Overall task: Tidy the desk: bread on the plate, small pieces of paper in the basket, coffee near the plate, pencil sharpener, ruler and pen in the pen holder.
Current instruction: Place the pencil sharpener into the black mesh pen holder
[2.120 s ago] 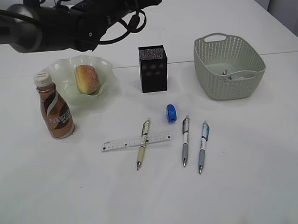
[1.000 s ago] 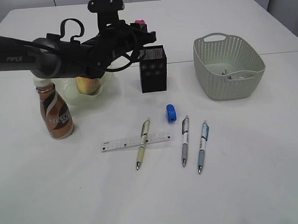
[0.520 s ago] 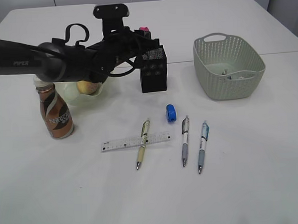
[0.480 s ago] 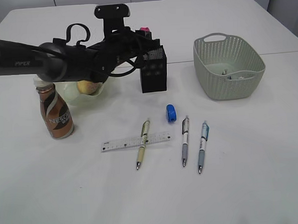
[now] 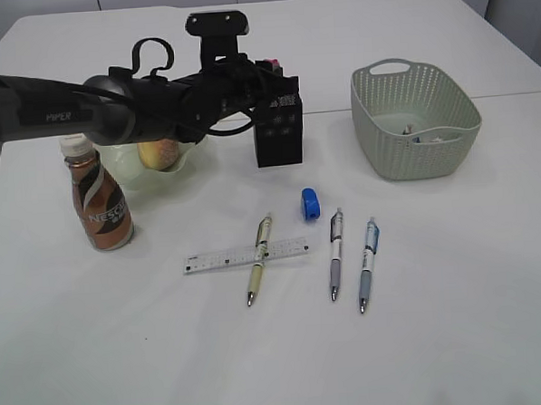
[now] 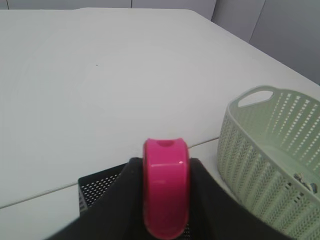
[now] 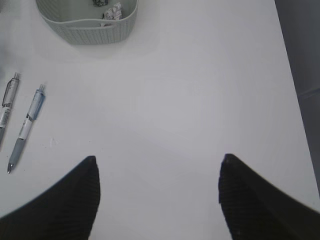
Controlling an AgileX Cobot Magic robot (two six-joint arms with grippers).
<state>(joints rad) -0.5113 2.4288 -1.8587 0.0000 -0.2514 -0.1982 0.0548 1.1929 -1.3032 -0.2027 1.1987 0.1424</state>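
My left gripper (image 5: 268,65) is shut on a pink pencil sharpener (image 6: 166,190), held just above the back rim of the black pen holder (image 5: 278,129) (image 6: 97,187). A blue pencil sharpener (image 5: 310,204) lies in front of the holder. The ruler (image 5: 223,258) lies crossed under a yellow pen (image 5: 260,271), with two more pens (image 5: 335,264) (image 5: 368,263) to its right. The bread (image 5: 159,152) sits on the green plate (image 5: 128,166), partly behind my left arm. The coffee (image 5: 100,198) stands beside the plate. The paper pieces (image 7: 113,11) lie in the basket (image 5: 416,118). My right gripper (image 7: 157,160) hangs open over bare desk.
The basket (image 6: 270,150) stands to the right of the pen holder, a hand's width away. My left arm stretches in from the left over the plate and the coffee cap. The desk's right edge (image 7: 292,75) runs beside my right gripper.
My left arm has come down, bringing the pink sharpener from high up to just above the pen holder. Nothing on the desk has shifted.
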